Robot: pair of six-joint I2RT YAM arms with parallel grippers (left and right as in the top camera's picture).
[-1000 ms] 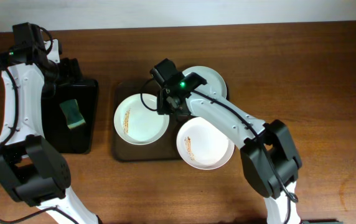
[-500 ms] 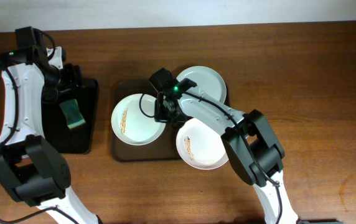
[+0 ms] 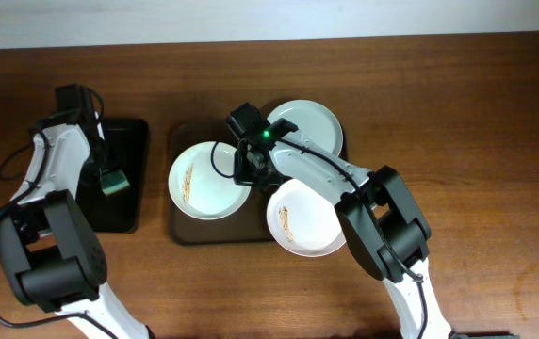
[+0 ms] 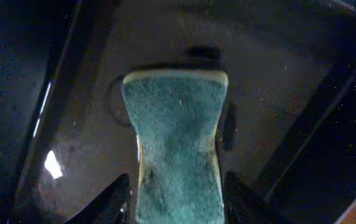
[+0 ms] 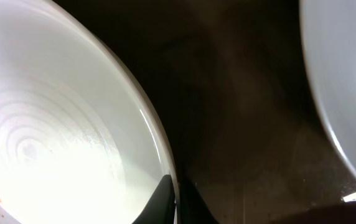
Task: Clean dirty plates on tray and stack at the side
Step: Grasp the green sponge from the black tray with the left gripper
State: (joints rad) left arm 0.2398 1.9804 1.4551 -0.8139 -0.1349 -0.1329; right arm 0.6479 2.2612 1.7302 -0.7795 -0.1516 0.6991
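Three white plates lie on the brown tray (image 3: pixel 183 229). The left plate (image 3: pixel 204 184) has orange-brown smears, and so does the front right plate (image 3: pixel 309 218). The back right plate (image 3: pixel 309 125) looks faintly greenish. My right gripper (image 3: pixel 251 168) is shut on the left plate's right rim; in the right wrist view its fingers (image 5: pixel 178 196) pinch the rim of that plate (image 5: pixel 53 137). My left gripper (image 3: pixel 106 169) is low over a green sponge (image 3: pixel 112 180). In the left wrist view its fingers (image 4: pixel 175 190) are open on either side of the sponge (image 4: pixel 175 137).
The sponge lies in a narrow glossy black tray (image 3: pixel 134 141) left of the brown tray; its wet floor shows in the left wrist view (image 4: pixel 277 81). The right wrist view shows the brown tray's floor (image 5: pixel 240 112) and the back plate's edge (image 5: pixel 346 74).
My left arm has swung from the back of the black tray down over the sponge. My right gripper has settled on the left plate's rim, and that plate has shifted slightly left.
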